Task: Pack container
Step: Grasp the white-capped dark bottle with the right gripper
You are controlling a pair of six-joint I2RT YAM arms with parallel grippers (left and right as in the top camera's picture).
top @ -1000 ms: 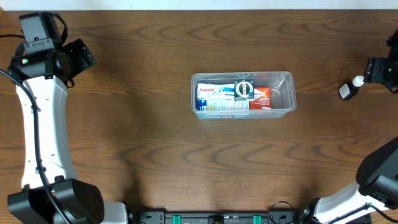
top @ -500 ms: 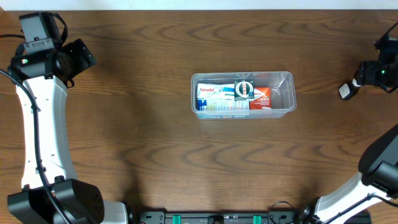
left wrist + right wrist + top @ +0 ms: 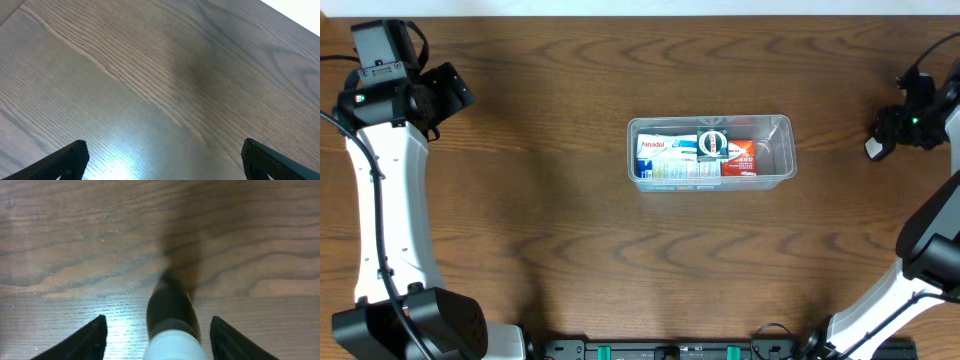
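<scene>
The clear plastic container [image 3: 780,150] sits mid-table, holding several small boxes [image 3: 695,157] in its left part; its right end shows bare. A small dark bottle with a white cap [image 3: 876,146] stands on the table at the far right. In the right wrist view the bottle [image 3: 172,315] is between the open fingers of my right gripper [image 3: 159,340], cap toward the camera; the fingers stand apart from it. My left gripper [image 3: 160,160] is open and empty over bare wood at the far left.
The left arm [image 3: 390,180] runs along the table's left side. The right arm [image 3: 930,260] curves along the right edge. The table's far edge lies just beyond both grippers.
My right gripper has moved left and down over the bottle, now straddling it. The left arm and container have not moved.
</scene>
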